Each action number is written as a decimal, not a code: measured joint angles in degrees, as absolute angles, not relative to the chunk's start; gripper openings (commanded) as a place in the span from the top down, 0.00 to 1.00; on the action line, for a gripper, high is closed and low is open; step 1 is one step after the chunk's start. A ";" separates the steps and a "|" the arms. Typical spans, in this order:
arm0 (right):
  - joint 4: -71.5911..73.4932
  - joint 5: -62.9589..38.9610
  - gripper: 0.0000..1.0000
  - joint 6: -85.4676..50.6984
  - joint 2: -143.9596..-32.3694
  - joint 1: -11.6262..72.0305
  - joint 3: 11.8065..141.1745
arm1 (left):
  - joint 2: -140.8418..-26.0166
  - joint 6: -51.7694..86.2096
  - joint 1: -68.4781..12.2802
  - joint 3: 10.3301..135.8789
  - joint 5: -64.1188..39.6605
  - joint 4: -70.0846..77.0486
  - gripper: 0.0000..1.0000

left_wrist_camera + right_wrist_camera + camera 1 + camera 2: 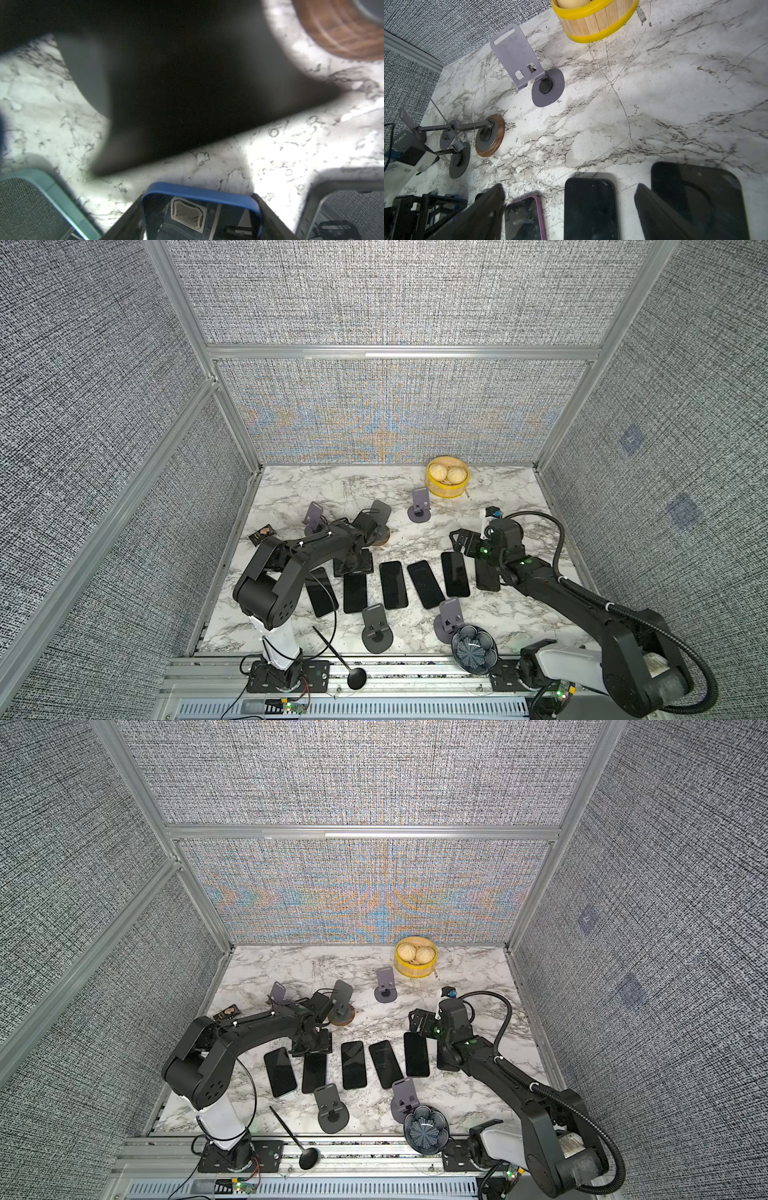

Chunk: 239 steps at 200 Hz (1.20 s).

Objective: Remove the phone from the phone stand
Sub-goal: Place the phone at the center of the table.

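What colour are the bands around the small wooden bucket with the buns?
Yellow; the bucket shows best in the right wrist view.

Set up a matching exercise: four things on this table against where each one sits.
Things:
1. blue-cased phone
2. steamer basket
3. flower-shaped bowl
4. black spoon

Places:
A. farthest back, two buns inside
B. between the fingers of the left gripper
C. scoop end on the front rail
D. near edge, right beside a grey phone stand

Pairs: 1-B, 2-A, 3-D, 4-C

Left hand (352, 567) clamped, right hand (462, 542) spread.
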<state>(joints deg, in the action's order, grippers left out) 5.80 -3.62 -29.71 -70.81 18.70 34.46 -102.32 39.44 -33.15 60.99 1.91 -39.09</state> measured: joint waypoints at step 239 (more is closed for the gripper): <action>5.76 -1.89 0.01 -29.74 -69.25 18.70 34.39 | -102.59 39.88 -33.82 62.35 1.89 -40.60 0.24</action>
<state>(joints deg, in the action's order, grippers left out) 5.76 -1.89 -29.74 -69.25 18.70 34.39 -102.59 39.88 -33.82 62.35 1.89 -40.60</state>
